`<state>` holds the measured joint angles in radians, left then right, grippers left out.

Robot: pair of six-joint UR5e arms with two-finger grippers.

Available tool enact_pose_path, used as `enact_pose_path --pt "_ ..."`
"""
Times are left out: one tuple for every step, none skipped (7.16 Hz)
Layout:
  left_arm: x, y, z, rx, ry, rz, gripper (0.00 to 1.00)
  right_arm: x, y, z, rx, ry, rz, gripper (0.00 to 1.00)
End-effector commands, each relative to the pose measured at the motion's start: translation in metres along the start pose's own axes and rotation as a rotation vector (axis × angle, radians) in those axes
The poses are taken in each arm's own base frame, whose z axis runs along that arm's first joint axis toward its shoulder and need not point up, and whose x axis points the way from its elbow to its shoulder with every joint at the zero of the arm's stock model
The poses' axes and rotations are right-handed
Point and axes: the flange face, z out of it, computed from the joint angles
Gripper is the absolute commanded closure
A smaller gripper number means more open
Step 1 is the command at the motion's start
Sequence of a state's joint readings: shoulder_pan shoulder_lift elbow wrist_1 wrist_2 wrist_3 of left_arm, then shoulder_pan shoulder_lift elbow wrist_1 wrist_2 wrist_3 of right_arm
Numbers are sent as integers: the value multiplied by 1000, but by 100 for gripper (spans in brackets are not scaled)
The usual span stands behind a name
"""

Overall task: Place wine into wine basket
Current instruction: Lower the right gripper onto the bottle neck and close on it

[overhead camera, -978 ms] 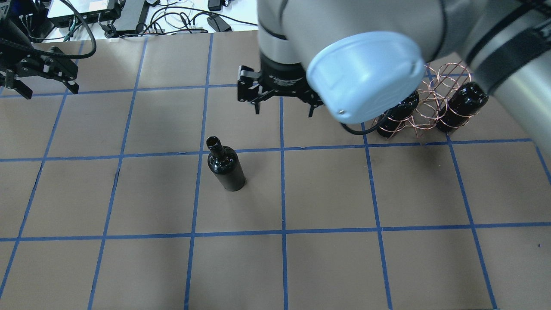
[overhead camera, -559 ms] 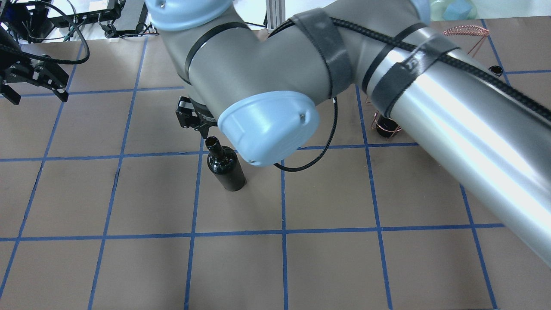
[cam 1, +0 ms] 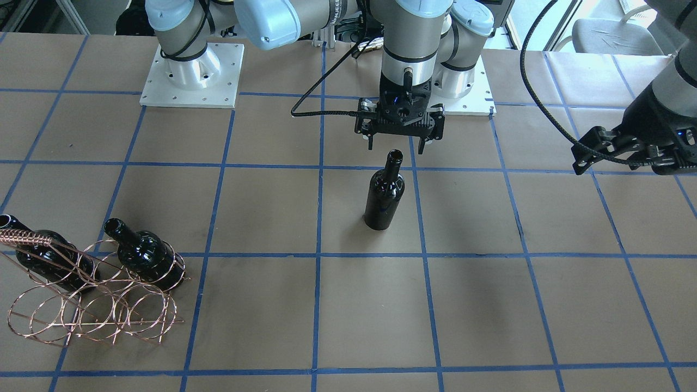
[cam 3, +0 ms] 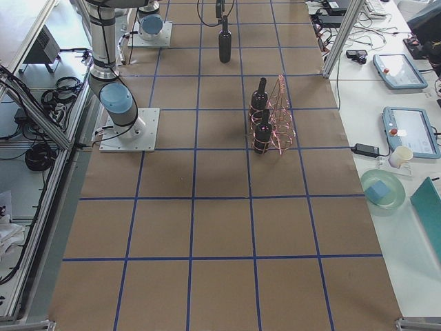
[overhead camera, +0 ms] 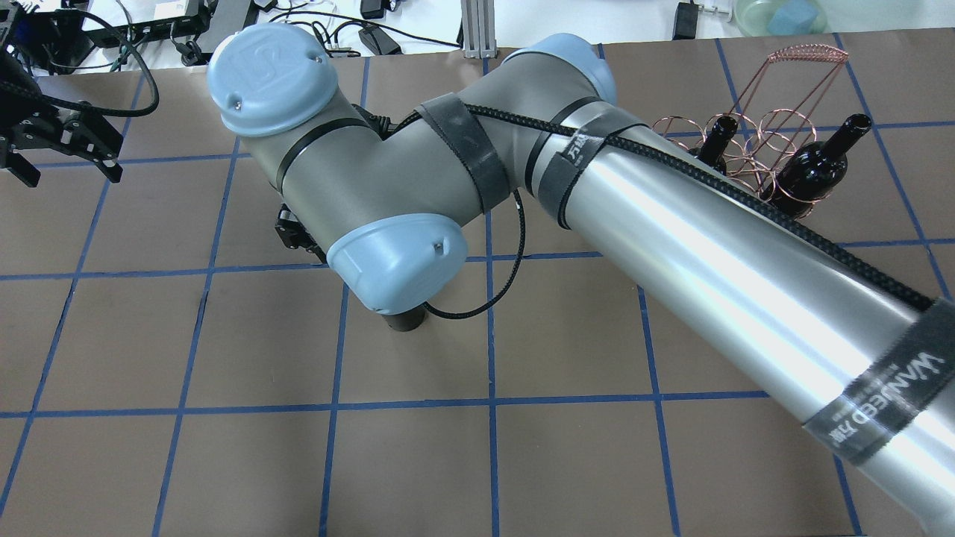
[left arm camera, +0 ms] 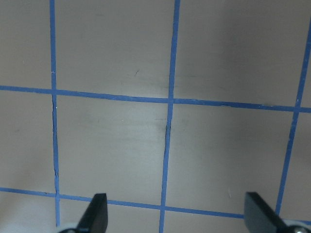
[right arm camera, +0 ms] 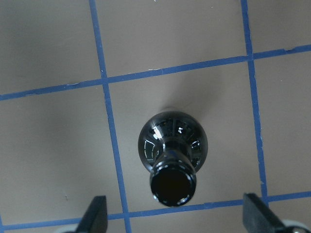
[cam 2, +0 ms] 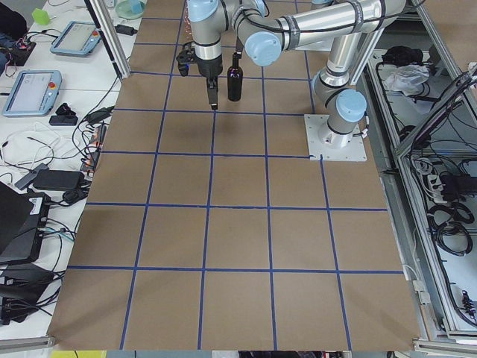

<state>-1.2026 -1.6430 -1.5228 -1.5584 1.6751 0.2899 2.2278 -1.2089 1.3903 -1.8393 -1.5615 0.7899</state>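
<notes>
A glossy black wine bottle (cam 1: 384,196) stands upright alone near the table's middle. In the right wrist view its mouth (right arm camera: 172,187) lies below and between my open fingers. My right gripper (cam 1: 396,147) is open and hovers just above the bottle's mouth, touching nothing. In the overhead view the right arm hides all but the bottle's base (overhead camera: 405,321). The copper wire basket (cam 1: 92,305) holds two more black bottles (cam 1: 147,256) (cam 1: 43,261); it also shows in the overhead view (overhead camera: 753,142). My left gripper (overhead camera: 71,175) is open and empty at the far left.
Blue tape lines divide the brown table into squares. Cables and electronics (overhead camera: 224,30) lie past the far edge, with a green bowl (overhead camera: 780,15) at the far right. The arms' base plates (cam 1: 190,76) are bolted at the robot's side.
My right arm swung from beside the basket across to the lone bottle and now covers it from above. The basket with its two bottles came back into view. The left gripper barely moved.
</notes>
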Motion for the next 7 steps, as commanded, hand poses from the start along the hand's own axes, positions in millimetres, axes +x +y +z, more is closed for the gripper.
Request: enact_pose_path --pt "1 1 1 -6 2 2 0 -1 -1 25 -24 29 -54 3" --pt "4 0 0 -6 2 8 0 0 -3 26 -25 31 -65 4" --pt "4 -1 2 -8 2 9 0 3 -6 26 -26 30 -91 13" --pt "9 -1 9 -22 9 15 0 3 -7 27 -25 28 -90 17" --pt "11 1 11 -24 11 17 0 0 -11 21 13 -4 -92 18" --pt "14 1 11 -24 16 12 0 1 -13 19 19 -9 -87 18" --pt "20 3 7 -15 21 14 0 1 -13 18 23 -12 -81 18"
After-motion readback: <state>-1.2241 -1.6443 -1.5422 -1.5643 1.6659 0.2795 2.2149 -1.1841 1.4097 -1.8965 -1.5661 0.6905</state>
